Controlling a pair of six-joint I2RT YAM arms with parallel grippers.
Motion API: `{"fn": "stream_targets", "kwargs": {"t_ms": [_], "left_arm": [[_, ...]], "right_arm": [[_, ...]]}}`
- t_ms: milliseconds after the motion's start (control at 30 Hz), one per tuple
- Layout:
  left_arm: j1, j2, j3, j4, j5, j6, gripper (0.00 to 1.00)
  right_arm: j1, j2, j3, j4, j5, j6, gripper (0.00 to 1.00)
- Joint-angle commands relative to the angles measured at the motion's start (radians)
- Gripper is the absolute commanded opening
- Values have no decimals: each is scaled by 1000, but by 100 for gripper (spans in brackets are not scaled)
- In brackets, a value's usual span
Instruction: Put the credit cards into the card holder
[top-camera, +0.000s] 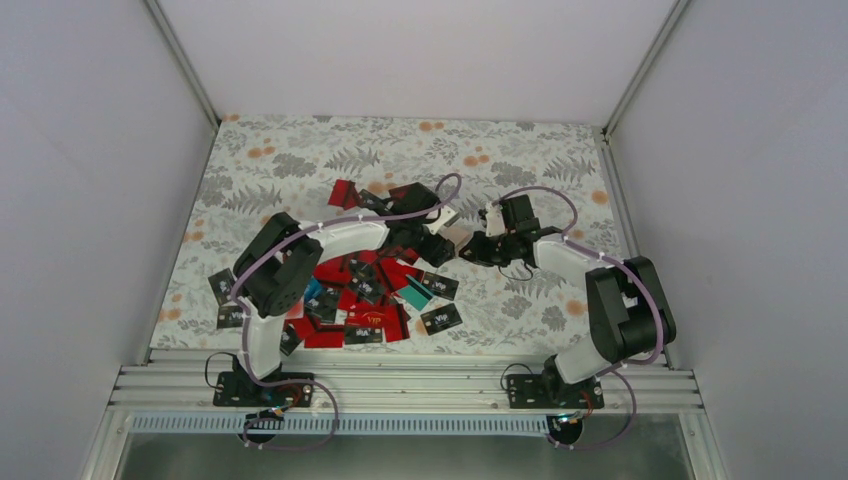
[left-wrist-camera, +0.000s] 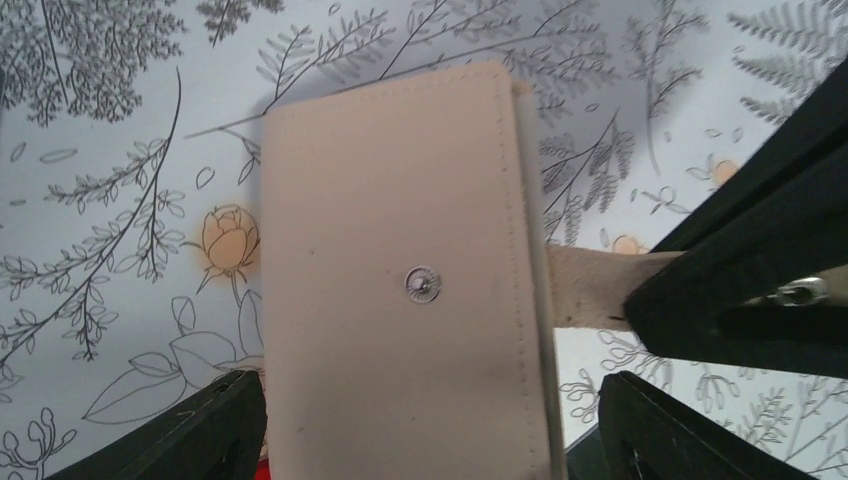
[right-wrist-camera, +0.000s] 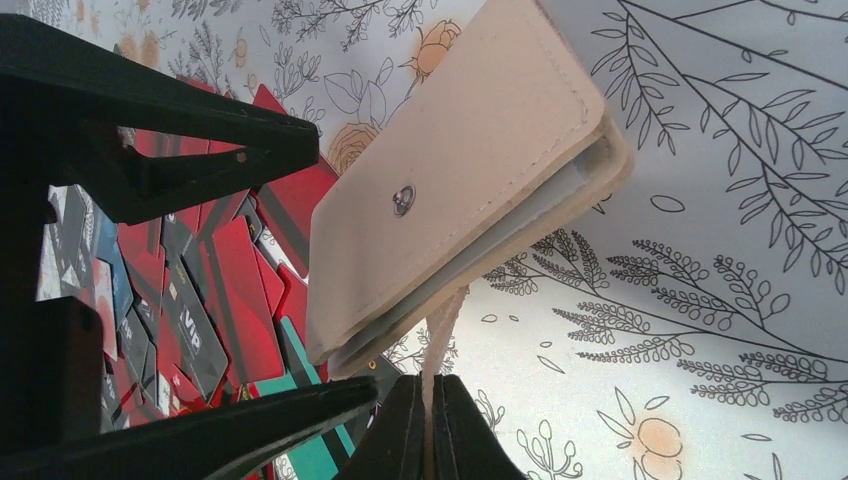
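Between left gripper's (left-wrist-camera: 430, 435) fingers (left-wrist-camera: 200, 440), one card holder (left-wrist-camera: 400, 280); right gripper (right-wrist-camera: 432, 425) pinches one strap (left-wrist-camera: 590, 285).

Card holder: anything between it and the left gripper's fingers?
Nothing visible. The card holder sits between the open fingers of the left gripper. The right gripper pinches its strap off to one side.

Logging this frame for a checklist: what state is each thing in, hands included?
card holder: folded shut, strap unfastened.
strap: pulled out sideways, pinched.
credit cards: loose, heaped on the table.
left hand: open, astride the card holder.
right hand: shut on the strap.
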Motion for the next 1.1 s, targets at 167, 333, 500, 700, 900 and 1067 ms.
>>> {"fn": "stream_targets", "kwargs": {"t_ms": [167, 333, 500, 700, 900, 1067], "left_arm": [[-4, 14, 9, 15, -72, 2, 77], [-2, 18, 14, 17, -94, 0, 74], [2, 21, 26, 15, -106, -10, 71], [21, 17, 47, 12, -86, -35, 68], [42, 43, 96, -2, -72, -51, 66], [48, 67, 132, -10, -68, -55, 64]], "right_arm": [[-7, -20, 22, -3, -10, -11, 4], [-6, -22, 17, -5, -1, -16, 4], [-7, -22, 11, -6, 7, -20, 4], [-7, -20, -1, -4, 15, -26, 4], [-7, -14, -5, -2, 13, -27, 4], [-7, -16, -8, -6, 15, -32, 4]]}}
